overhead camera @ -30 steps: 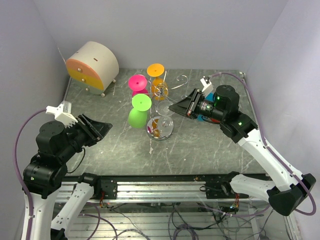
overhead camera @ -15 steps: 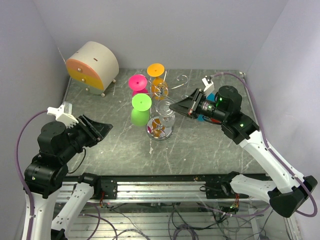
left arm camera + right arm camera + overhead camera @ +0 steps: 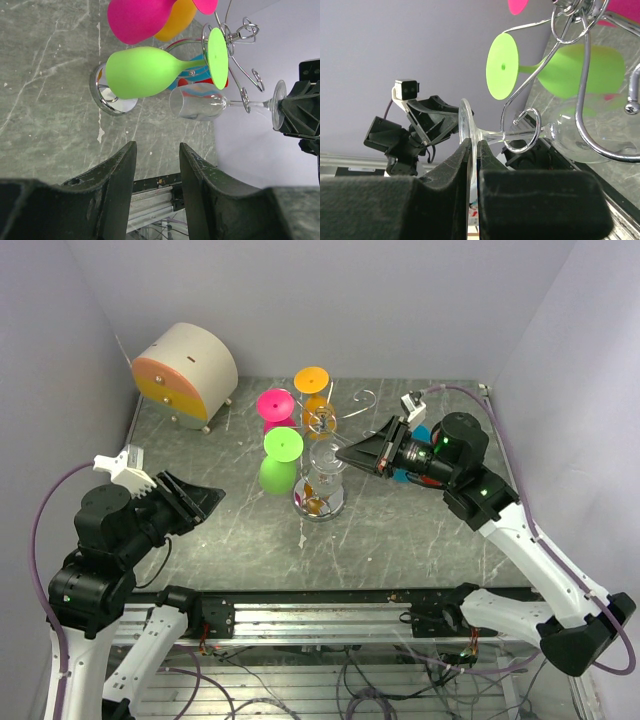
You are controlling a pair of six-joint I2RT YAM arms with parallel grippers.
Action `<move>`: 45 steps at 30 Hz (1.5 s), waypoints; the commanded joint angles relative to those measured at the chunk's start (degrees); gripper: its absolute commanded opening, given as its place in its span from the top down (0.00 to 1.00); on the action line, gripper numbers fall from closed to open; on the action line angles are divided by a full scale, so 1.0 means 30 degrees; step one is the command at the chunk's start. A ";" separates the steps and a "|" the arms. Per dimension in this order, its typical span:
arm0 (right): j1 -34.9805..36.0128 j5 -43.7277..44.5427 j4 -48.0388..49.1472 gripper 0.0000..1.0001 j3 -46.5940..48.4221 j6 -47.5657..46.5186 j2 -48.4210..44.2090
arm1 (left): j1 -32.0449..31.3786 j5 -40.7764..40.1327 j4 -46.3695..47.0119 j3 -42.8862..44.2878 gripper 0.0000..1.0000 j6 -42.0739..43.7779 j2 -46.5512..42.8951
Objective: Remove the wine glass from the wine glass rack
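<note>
Right gripper (image 3: 471, 146) — tight on wine glass (image 3: 565, 134) foot

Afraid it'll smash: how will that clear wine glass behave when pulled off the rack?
Probably brittle: the clear wine glass looks thin-walled. The right gripper pinches only its smooth foot rim, so it may slip or swing. Its stem could snag the rack hook.

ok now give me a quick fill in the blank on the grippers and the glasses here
1. The right gripper is shut on the foot of the ___ wine glass.
2. The left gripper has its jaws ___.
3. On the wine glass rack, beside the pink glass and the orange glass, hangs a ___ one.
Missing words: clear; open; green
</note>
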 commanded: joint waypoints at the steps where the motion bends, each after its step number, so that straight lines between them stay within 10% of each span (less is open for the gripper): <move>1: 0.0338 -0.0748 0.1714 1.00 0.0233 0.0273 0.0307 | 0.0001 0.0110 0.0201 0.0039 0.50 -0.0083 -0.0187; 45: 0.0750 0.6567 -0.2851 1.00 0.1737 -0.1875 -0.2145 | 0.0001 0.0327 0.0415 0.0463 0.50 -0.0132 0.0117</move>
